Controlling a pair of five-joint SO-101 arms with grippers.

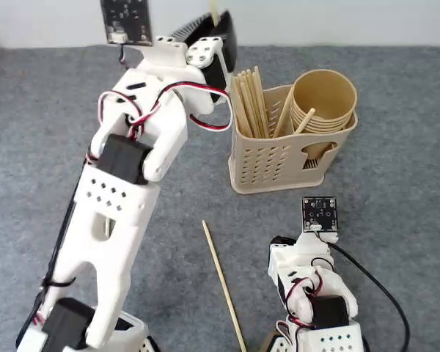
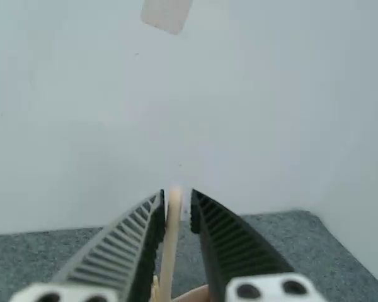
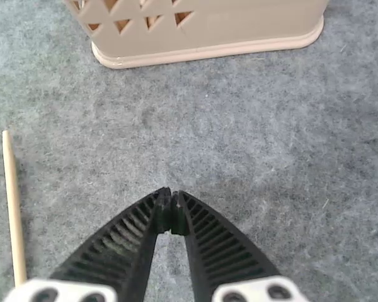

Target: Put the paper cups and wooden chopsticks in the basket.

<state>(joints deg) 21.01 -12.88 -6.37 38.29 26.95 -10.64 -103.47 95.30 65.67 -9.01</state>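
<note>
A beige perforated basket holds stacked paper cups on its right side and several wooden chopsticks on its left. My left gripper is raised behind the basket's left end and is opening around one chopstick, which stands upright between the jaws; its tip pokes above the gripper. Another chopstick lies loose on the grey carpet in front of the basket, also seen as a chopstick beside my right gripper. That gripper is shut on nothing, low over the carpet, facing the basket.
Grey carpet covers the table. The left arm's white body stretches across the left half. The right arm sits at the front, right of the loose chopstick. A pale wall stands behind.
</note>
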